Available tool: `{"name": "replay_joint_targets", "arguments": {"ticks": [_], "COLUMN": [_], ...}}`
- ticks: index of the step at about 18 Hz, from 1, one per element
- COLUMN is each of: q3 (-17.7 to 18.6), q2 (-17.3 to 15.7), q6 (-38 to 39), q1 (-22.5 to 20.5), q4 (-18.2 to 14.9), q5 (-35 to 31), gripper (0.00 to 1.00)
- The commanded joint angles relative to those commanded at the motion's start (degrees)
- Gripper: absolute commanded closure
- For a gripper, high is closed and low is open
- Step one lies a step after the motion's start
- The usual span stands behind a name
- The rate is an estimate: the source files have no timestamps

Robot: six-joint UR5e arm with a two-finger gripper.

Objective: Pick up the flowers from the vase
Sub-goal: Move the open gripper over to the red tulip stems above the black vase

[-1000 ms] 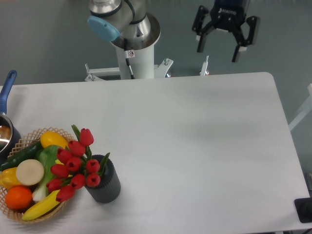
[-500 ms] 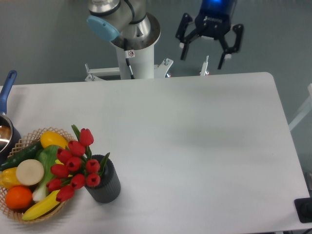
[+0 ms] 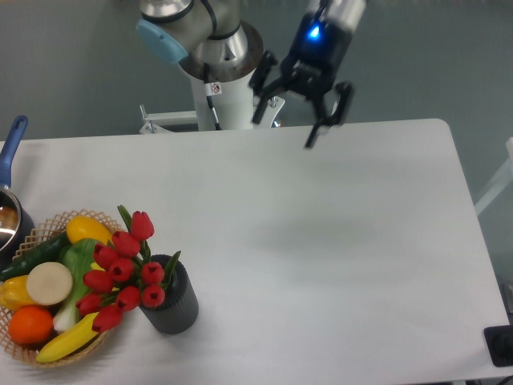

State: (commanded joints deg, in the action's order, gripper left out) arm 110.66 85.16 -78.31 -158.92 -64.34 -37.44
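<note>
The flowers, a bunch of red tulip buds with green leaves, stand in the vase, a small dark ribbed cylinder near the table's front left. They lean left over the basket. My gripper hangs open above the table's back edge, far up and to the right of the flowers, with nothing between its fingers.
A wicker basket of green, yellow and orange fruit and vegetables stands just left of the vase. A pot with a blue handle sits at the left edge. The robot's white base column stands behind the table.
The gripper has moved left and down, from beyond the table's back right toward the back edge, staying open. Flowers and vase have not moved.
</note>
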Motion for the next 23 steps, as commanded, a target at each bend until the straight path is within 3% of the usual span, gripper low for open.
{"name": "replay_joint_targets", "arguments": {"ticks": [3,8,12,17,23], "q3": [0.0,-0.3,-4.2,-8.2,-10.1], "q2": [1.8,6.4,11.6,15.7,18.5], "q6": [-0.3,0.9,1.1,1.1,4.5], "q1": [2.2,6.9,9.8,11.6,13.8], "q4": [0.4,7.3,8.2,8.1,9.9], "q5": [0.4,0.8,-0.2,-0.3,-0.8], "gripper": [0.00,0.00,0.00,0.00,0.00]}}
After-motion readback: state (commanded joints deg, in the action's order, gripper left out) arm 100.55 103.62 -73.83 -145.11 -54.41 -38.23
